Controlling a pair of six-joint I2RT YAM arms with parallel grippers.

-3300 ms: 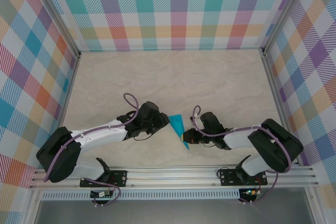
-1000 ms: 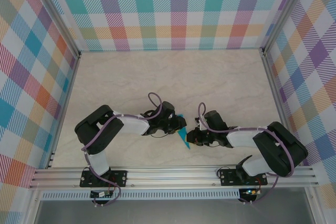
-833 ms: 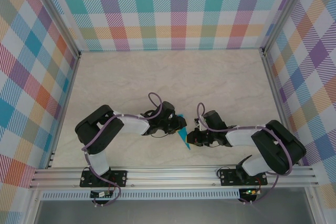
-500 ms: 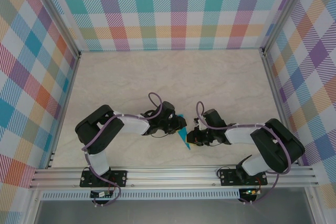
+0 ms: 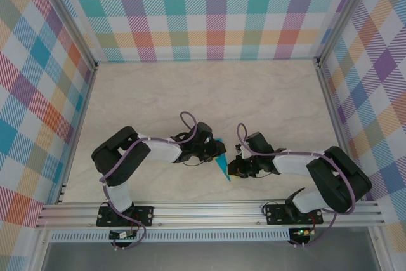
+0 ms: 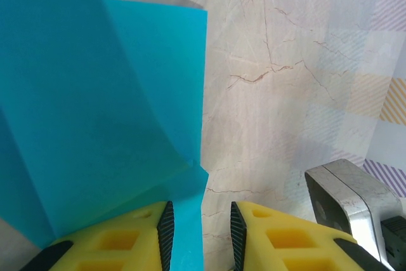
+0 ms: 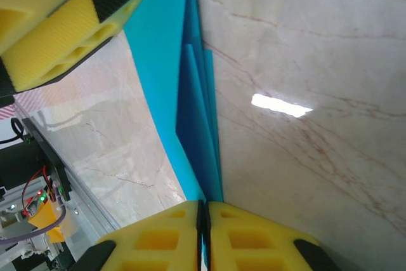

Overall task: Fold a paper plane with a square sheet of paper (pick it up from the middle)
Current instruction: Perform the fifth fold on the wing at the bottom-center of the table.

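The teal paper [image 5: 222, 164] sits near the middle of the desk [image 5: 209, 93], toward its near edge, in the narrow space where the two arms meet. From above it is a slim folded wedge, with its wider end toward the far side and its point toward the near rail [image 5: 209, 211].

The left tool [image 5: 217, 152] comes in from the left at the wider end of the paper. In its wrist view the left tool [image 6: 200, 214] has its two yellow fingers [image 6: 120, 239] parted with a clear gap. A corner of the paper [image 6: 95, 125] reaches into that gap on one side, and bare desk [image 6: 285, 93] shows through the rest. The fingers are not pressed onto the sheet. One layer of the paper curves up over another.

The right tool [image 5: 232, 169] comes in from the right at the pointed near end. In its wrist view the right tool [image 7: 203, 206] has its fingers pressed flat together. The layered tip of the paper [image 7: 190, 112] runs straight into the seam between them, so it is pinched there. A finger [image 7: 63, 23] of the left tool shows against the far part of the sheet, with the marbled desk [image 7: 304, 61] beside it.

Plaid walls [image 5: 216, 11] stand around the desk on three sides.
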